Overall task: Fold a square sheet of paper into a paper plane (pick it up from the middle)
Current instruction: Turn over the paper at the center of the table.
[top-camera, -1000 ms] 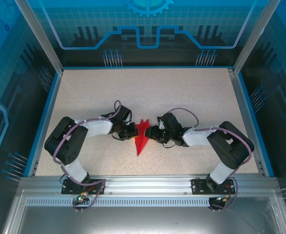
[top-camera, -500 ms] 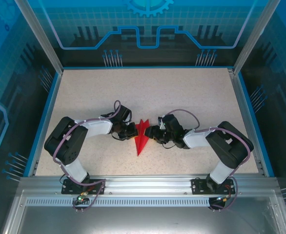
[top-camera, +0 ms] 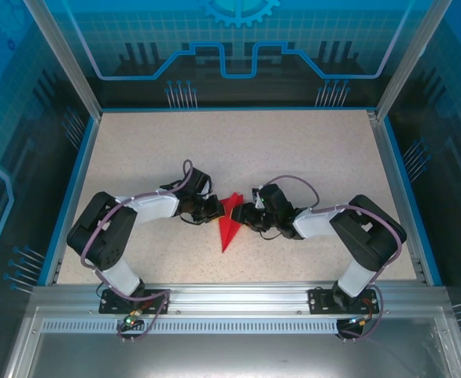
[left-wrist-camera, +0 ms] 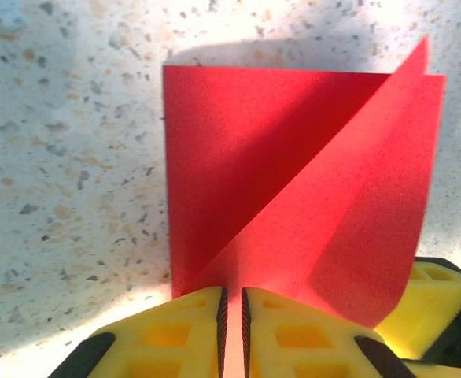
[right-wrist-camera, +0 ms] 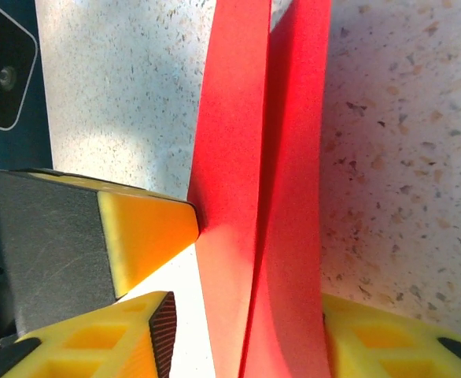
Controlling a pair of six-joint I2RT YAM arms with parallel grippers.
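You'll find no words, numbers, labels or brand names legible here, and the only sign-like mark is a blue gear emblem (top-camera: 241, 9) at the top middle of the far wall (top-camera: 136, 39), which carries no lettering.

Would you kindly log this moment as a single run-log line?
plane: red dart, between grippers | left gripper: shut on plane | right gripper: open, straddling plane
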